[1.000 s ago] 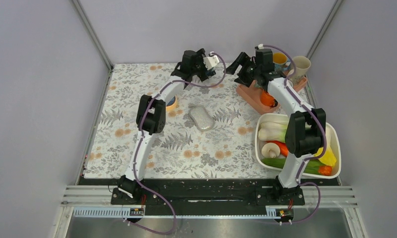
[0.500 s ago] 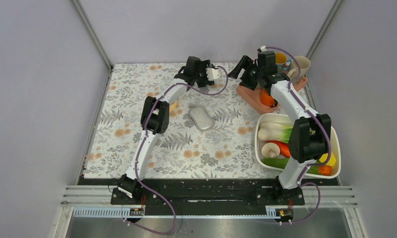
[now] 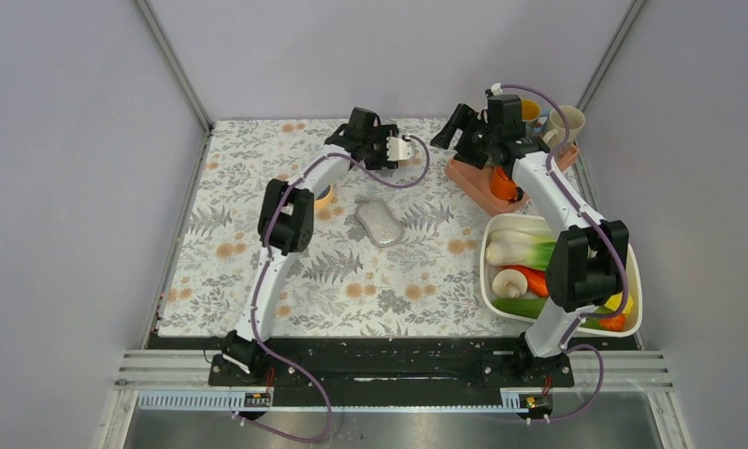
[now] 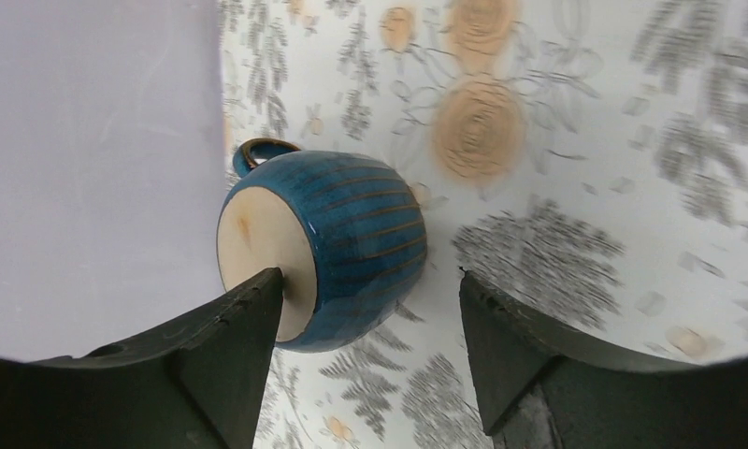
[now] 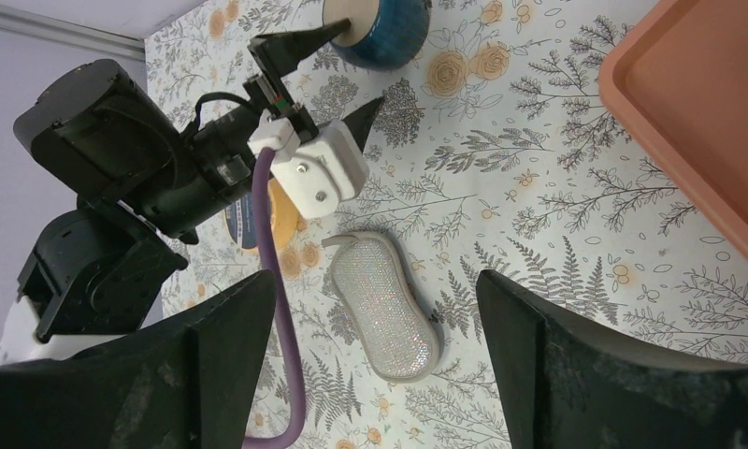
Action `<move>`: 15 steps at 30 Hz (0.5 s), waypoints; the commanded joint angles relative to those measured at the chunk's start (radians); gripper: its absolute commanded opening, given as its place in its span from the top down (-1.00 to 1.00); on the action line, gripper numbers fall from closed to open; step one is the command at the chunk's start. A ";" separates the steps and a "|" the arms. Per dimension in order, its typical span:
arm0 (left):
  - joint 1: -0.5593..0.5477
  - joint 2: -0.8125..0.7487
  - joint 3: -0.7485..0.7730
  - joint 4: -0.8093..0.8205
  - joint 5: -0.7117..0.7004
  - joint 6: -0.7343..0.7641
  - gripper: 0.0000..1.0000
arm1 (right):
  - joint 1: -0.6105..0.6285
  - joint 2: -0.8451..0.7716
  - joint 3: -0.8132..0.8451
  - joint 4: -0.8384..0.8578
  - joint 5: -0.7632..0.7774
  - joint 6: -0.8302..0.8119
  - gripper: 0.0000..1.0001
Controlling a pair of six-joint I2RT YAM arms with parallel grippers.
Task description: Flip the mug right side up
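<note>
Blue striped mug (image 4: 352, 234) sits upside down on the floral counter (image 4: 585, 187), left of centre in the left wrist view. Its pale base faces the camera and its handle pokes toward the grey wall at upper left. The left claw (image 4: 368, 281) is spread wide around it, gripping nothing. One fingertip overlaps the base rim and the other is well clear. The right claw (image 5: 378, 281) gapes too, with nothing in it.

My worry: that belly looks round and glazed, so an off-centre squeeze could squirt it out or shove it into the wall. A shallow grip might also slip mid-flip.
</note>
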 commanded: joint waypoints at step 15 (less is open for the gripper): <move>0.022 -0.317 -0.183 -0.521 0.238 -0.142 -0.46 | 0.006 -0.146 -0.009 -0.009 0.068 -0.084 -0.78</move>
